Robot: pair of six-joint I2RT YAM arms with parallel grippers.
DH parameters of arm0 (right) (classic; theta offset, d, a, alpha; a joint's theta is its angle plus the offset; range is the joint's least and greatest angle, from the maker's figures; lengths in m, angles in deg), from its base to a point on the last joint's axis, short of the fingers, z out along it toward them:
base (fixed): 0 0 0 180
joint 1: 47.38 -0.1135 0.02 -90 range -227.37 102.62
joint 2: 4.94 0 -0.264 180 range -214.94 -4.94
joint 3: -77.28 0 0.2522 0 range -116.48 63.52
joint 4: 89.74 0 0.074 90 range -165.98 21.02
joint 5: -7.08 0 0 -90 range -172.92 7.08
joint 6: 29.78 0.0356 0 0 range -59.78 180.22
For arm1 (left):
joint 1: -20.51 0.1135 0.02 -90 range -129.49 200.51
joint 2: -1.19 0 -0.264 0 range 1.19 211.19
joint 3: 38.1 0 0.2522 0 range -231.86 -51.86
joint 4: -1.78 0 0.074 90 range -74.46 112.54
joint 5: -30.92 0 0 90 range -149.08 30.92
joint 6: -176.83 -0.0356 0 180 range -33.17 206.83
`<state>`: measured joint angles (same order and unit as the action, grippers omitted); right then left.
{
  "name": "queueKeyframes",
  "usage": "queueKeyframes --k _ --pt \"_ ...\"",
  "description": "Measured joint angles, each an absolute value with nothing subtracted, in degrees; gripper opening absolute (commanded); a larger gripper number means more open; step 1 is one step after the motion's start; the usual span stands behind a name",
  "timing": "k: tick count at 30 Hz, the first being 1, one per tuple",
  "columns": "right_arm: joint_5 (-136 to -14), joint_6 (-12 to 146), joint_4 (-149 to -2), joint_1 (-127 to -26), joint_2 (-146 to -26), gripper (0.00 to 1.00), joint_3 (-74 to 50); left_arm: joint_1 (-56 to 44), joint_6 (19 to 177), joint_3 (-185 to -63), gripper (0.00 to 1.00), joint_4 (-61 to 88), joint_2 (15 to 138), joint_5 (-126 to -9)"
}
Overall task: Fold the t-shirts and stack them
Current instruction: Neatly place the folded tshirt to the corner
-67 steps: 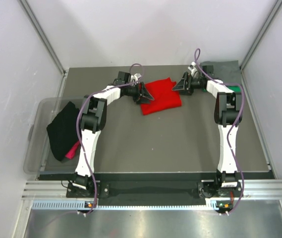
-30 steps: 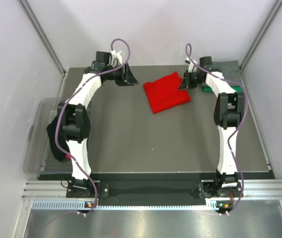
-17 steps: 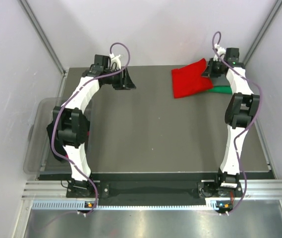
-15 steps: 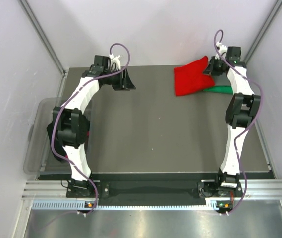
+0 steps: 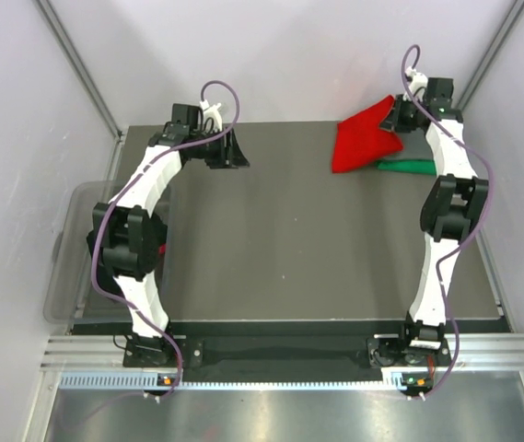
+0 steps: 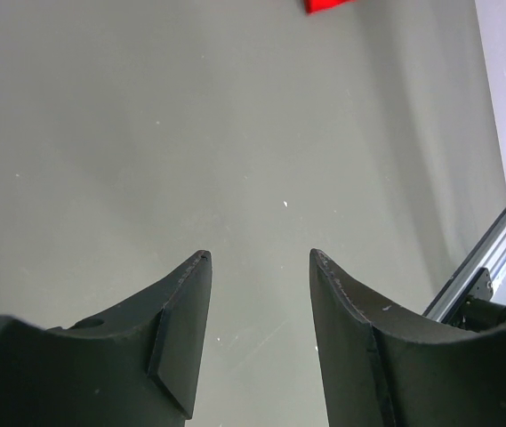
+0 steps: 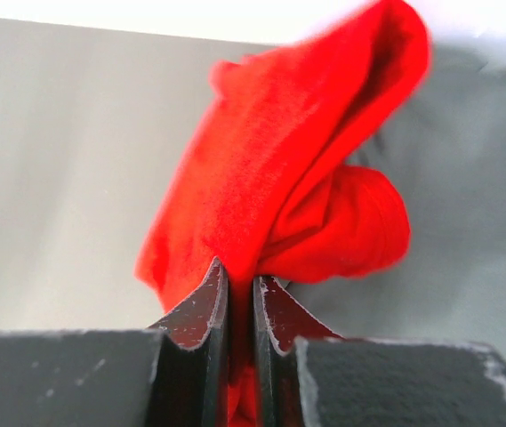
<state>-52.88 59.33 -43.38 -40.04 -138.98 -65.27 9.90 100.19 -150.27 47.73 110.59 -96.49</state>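
place: lab test cell | evidence: white enclosure walls [image 5: 271, 55] — aluminium frame [image 5: 492, 352]

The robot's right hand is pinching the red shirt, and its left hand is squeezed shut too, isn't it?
Not quite. The left gripper is open, not squeezed shut. The left wrist view shows its jaws standing apart with nothing between them. The rest is right: the right gripper is pinching the red shirt.

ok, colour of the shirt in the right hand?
Bright red t-shirt, pinched in the right hand; clearest in the right wrist view.
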Motion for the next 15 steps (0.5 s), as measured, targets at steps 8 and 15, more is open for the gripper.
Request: queueKeyframes --k 8,15 --pt "-52.70 59.33 -43.43 -37.40 -131.13 0.00 -65.27 9.90 100.21 -149.40 0.53 47.68 109.48 -96.34" --pt "-52.05 59.31 -43.56 -34.23 -128.57 0.00 -65.25 9.88 100.24 -148.81 0.53 47.64 109.08 -96.01"
